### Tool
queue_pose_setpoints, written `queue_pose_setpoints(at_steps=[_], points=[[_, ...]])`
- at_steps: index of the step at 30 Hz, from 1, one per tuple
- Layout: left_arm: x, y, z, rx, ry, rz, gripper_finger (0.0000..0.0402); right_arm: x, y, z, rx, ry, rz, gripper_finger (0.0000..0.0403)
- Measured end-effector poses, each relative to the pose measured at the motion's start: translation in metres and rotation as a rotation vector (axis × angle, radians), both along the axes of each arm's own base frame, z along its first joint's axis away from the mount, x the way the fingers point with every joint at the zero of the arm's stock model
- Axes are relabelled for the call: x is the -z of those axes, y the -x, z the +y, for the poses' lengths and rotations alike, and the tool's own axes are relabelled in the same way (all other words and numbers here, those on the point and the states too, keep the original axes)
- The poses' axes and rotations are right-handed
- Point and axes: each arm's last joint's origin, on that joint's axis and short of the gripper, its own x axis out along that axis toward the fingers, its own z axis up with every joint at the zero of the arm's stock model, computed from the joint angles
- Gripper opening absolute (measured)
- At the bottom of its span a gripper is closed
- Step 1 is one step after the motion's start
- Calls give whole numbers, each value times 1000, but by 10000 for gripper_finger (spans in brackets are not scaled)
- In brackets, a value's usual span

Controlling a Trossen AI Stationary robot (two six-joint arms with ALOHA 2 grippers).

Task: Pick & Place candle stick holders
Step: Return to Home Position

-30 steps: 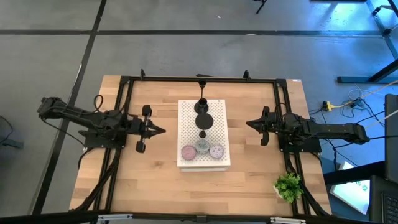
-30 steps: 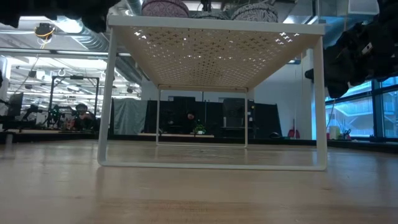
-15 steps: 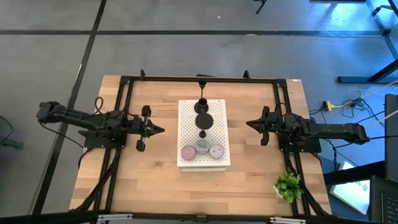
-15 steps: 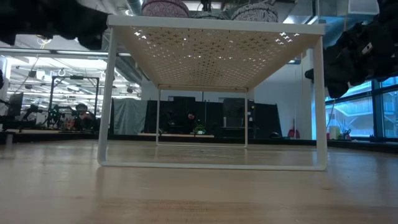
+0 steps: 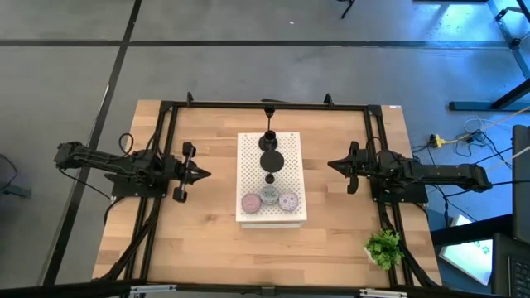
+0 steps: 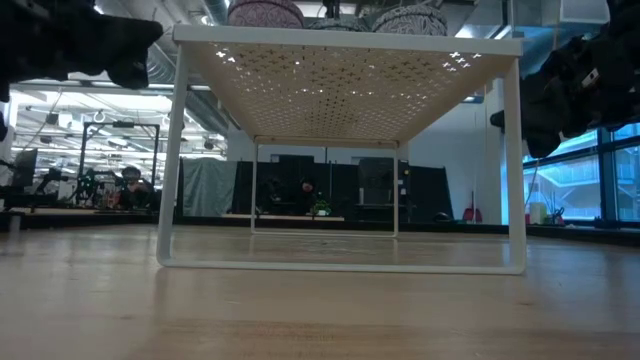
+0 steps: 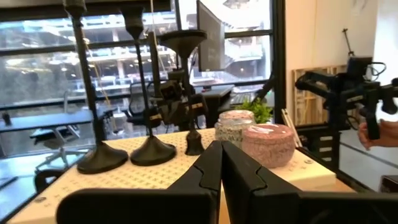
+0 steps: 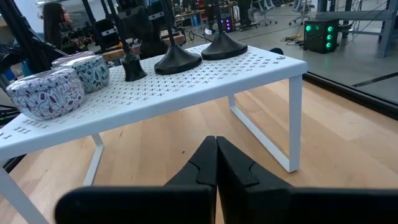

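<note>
1. When looked at from above, three black holders (image 5: 271,161) stand in a row on the white shelf (image 5: 248,157) in the middle of the counter (image 5: 199,240). Three pucks (image 5: 270,195) sit side by side at one end of the shelf. The left pincer (image 5: 203,173) and the right pincer (image 5: 333,164) hang on either side of the shelf, apart from it, and each points toward it.
2. From counter height, only the tops of the pucks show above the shelf edge.
3. Through the left wrist, the fingers of this pincer are pressed together and hold nothing. The holders have thin stems on round bases. I judge them stiff, light and easy to tip, so the best hold is low on the stem.
4. Through the right wrist, this pincer is also closed and empty. The pucks are low and wide, probably heavier and with smooth sides. They ask for a wide opening across the side wall.
</note>
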Motion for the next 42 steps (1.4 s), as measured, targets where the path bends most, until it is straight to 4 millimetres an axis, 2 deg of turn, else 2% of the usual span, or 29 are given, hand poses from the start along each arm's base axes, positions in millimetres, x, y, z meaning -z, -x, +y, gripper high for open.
queue_pose_setpoints(at_steps=[7, 12, 19, 25, 33, 38, 42], points=[[2, 0, -1, 51, 10, 21, 2, 0, 0, 0, 0, 0, 0, 1], [10, -1, 0, 2, 11, 103, 1, 0, 0, 0, 0, 0, 0, 1], [15, -1, -1, 48, 19, 158, 1, 0, 0, 0, 0, 0, 0, 1], [26, -1, -2, 74, 55, 276, 2, 0, 0, 0, 0, 0, 0, 1], [42, 1, 2, -68, 158, 437, 5, 0, 0, 0, 0, 0, 0, 1], [45, -1, 2, -81, 163, 475, 2, 0, 0, 0, 0, 0, 0, 1], [48, -2, 2, -69, 81, 503, 3, 0, 0, 0, 1, 0, 0, 1]])
